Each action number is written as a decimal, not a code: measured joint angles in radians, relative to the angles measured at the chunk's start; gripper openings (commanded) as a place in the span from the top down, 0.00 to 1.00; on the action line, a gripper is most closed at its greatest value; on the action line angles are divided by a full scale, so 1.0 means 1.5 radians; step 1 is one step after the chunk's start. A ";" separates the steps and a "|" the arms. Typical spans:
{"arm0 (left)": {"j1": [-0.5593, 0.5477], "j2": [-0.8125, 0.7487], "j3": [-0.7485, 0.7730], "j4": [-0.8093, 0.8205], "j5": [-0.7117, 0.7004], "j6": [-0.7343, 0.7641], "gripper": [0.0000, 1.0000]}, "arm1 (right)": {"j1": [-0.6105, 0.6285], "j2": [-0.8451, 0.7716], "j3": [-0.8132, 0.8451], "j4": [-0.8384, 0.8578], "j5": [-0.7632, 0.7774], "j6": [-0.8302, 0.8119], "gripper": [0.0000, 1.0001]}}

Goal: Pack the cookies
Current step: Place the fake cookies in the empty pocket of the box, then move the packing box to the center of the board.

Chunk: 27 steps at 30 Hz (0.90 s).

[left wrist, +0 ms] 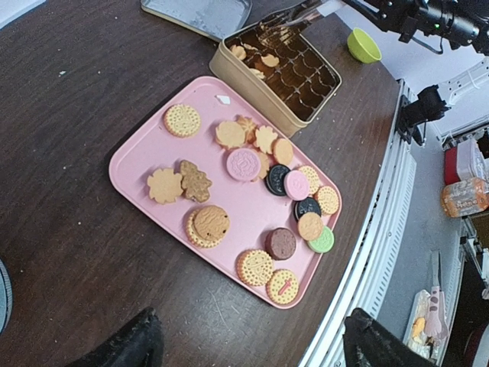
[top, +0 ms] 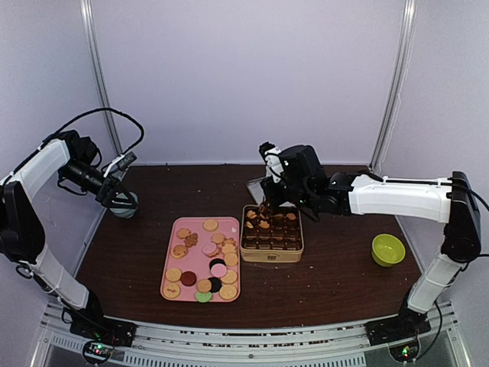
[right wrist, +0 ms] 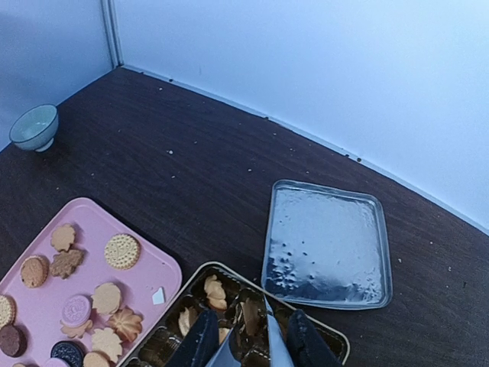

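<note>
Hazard: right gripper (top: 266,200) narrow on tongs (right wrist: 272,336), tips in tin (top: 271,254); cookies (left wrist: 243,164) could miss cups (left wrist: 306,86). Left gripper (left wrist: 252,345) wide.

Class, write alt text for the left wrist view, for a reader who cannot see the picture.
A pink tray on a dark table holds many loose cookies, mostly tan, some pink, black or green. Behind it stands an open gold tin with a few cookies inside, a silver lid beyond it and a green bowl to the right.
</note>
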 measured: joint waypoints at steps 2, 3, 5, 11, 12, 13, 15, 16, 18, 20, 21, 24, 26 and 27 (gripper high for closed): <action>0.000 0.000 0.002 -0.001 0.001 0.001 0.16 | -0.019 0.001 0.008 -0.003 -0.002 0.004 0.74; 0.000 0.000 0.002 -0.002 0.001 0.001 0.16 | -0.029 0.002 0.016 -0.003 -0.002 0.006 0.76; 0.000 0.001 0.002 -0.004 0.002 0.001 0.16 | -0.045 0.014 0.046 -0.004 0.000 0.008 0.78; 0.000 0.002 0.002 -0.008 0.004 0.003 0.16 | -0.063 0.099 0.145 0.004 0.016 0.008 0.81; 0.000 0.002 0.002 -0.009 0.004 0.003 0.16 | -0.063 0.115 0.153 0.003 0.017 0.008 0.81; 0.000 0.002 0.002 -0.009 0.004 0.003 0.16 | -0.063 0.131 0.157 0.002 0.017 0.008 0.81; 0.000 0.002 0.002 -0.009 0.004 0.003 0.16 | -0.063 0.155 0.158 -0.003 0.016 0.008 0.82; 0.000 0.002 0.002 -0.010 0.004 0.003 0.16 | -0.063 0.164 0.157 -0.008 0.016 0.009 0.83; 0.000 0.002 0.002 -0.010 0.004 0.004 0.17 | -0.062 0.175 0.154 -0.016 0.013 0.010 0.83; 0.000 0.002 0.002 -0.010 0.004 0.005 0.17 | -0.062 0.173 0.143 -0.013 0.012 0.012 0.84; 0.000 0.002 0.002 -0.010 0.004 0.006 0.17 | -0.062 0.170 0.135 -0.008 0.011 0.013 0.84; 0.000 0.003 0.002 -0.010 0.004 0.008 0.17 | -0.062 0.144 0.087 0.010 0.010 0.021 0.84; 0.000 0.004 0.002 -0.011 0.006 0.010 0.17 | -0.060 0.116 0.052 0.013 0.009 0.026 0.85; 0.000 0.004 0.002 -0.011 0.006 0.010 0.17 | -0.057 0.101 0.034 0.013 0.009 0.029 0.85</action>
